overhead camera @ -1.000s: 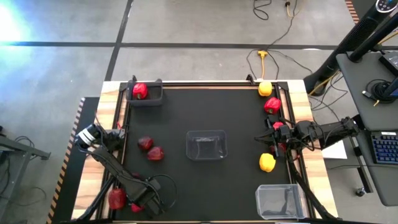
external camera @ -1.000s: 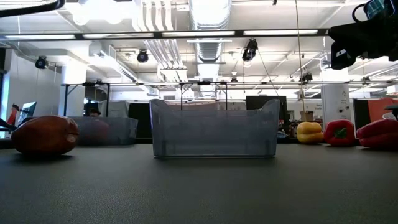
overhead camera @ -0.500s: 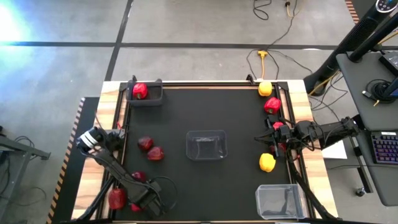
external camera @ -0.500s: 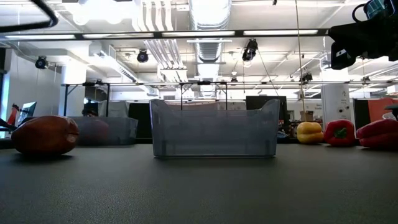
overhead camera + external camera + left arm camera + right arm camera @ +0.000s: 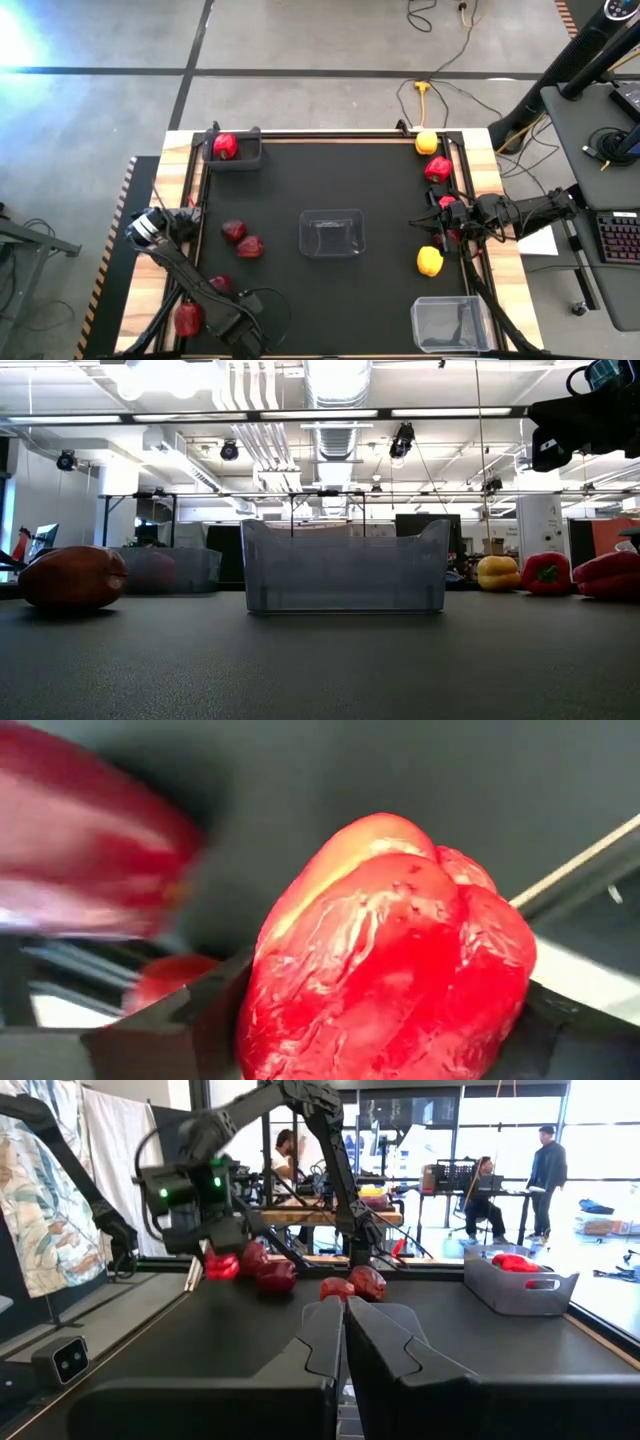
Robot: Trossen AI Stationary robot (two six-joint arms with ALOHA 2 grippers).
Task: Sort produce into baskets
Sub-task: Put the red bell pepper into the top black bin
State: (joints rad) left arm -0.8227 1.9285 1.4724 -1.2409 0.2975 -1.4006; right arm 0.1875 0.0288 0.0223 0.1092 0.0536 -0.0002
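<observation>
Left end effector (image 5: pixel 222 322), lower left of the frame, gripped a red pepper (image 5: pixel 385 955); right end effector (image 5: pixel 345 1325) clenched, idle. Advice: lift clear before carrying to the grey basket (image 5: pixel 243 158).

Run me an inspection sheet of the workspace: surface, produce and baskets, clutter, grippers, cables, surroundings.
Surface: black mat on a wood-edged table.
Job's things: dark grey tub holds one red pepper; the centre clear tub and corner clear tub are empty. Three dark red apples lie loose on the left side; two yellow peppers and two loose red peppers are on the right side.
Clutter: nothing seen.
Grippers: left gripper has a bright red bell pepper between its fingers; right gripper is shut and empty, at the right edge.
Cables: yellow cord on the floor.
Surroundings: people beyond the table.
</observation>
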